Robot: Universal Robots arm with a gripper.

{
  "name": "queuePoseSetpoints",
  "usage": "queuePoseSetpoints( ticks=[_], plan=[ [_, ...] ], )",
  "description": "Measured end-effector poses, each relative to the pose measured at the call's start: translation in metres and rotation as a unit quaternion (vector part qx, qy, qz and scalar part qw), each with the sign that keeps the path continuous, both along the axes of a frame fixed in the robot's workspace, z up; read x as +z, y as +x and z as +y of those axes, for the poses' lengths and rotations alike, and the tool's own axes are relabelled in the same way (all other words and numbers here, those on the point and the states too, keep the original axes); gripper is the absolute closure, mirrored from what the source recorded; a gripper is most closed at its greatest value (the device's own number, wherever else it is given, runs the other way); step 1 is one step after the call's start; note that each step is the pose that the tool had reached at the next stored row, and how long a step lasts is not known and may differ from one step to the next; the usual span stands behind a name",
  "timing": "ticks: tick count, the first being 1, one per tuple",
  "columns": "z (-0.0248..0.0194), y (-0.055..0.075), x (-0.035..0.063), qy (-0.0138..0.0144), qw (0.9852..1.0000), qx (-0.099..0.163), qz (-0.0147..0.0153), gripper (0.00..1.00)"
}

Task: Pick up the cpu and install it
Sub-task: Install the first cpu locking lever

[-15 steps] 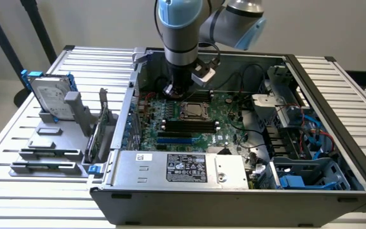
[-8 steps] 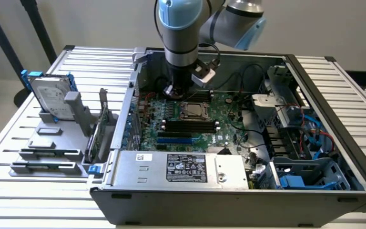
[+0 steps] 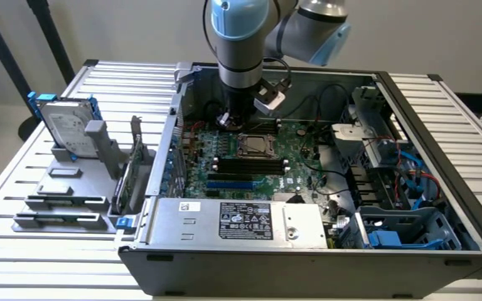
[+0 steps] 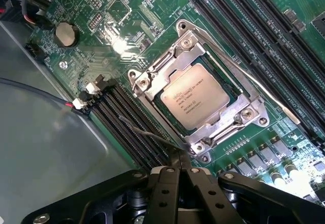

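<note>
- Silvery cpu [image 3: 253, 145] sits in its socket mid-motherboard [image 3: 304, 164]; gripper [image 3: 228, 120] hangs just beside, fingers over the board.
- Wrist view: cpu [image 4: 196, 96] seated in metal frame [image 4: 147, 74]; fingers [image 4: 175, 170] pressed together, empty, tips cut off.

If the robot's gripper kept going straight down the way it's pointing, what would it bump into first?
Probably the green circuit board, right by the corner of the metal frame around the cpu. The shut gripper points down just beside that corner, next to the black memory slots. Depth is hard to judge, so it might catch the frame instead.
</note>
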State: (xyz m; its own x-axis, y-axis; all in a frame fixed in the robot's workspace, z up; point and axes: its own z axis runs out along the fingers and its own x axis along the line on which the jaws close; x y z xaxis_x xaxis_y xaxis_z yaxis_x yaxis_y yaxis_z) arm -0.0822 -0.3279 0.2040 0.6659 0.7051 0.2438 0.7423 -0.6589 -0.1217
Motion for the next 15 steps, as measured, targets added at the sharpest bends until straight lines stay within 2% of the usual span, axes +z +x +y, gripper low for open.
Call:
queuePoseSetpoints(
  ticks=[15],
  plan=[
    [0.0003,0.0065,-0.0027,-0.0001,1.0000,0.000,-0.0001,0.89]
  ],
)
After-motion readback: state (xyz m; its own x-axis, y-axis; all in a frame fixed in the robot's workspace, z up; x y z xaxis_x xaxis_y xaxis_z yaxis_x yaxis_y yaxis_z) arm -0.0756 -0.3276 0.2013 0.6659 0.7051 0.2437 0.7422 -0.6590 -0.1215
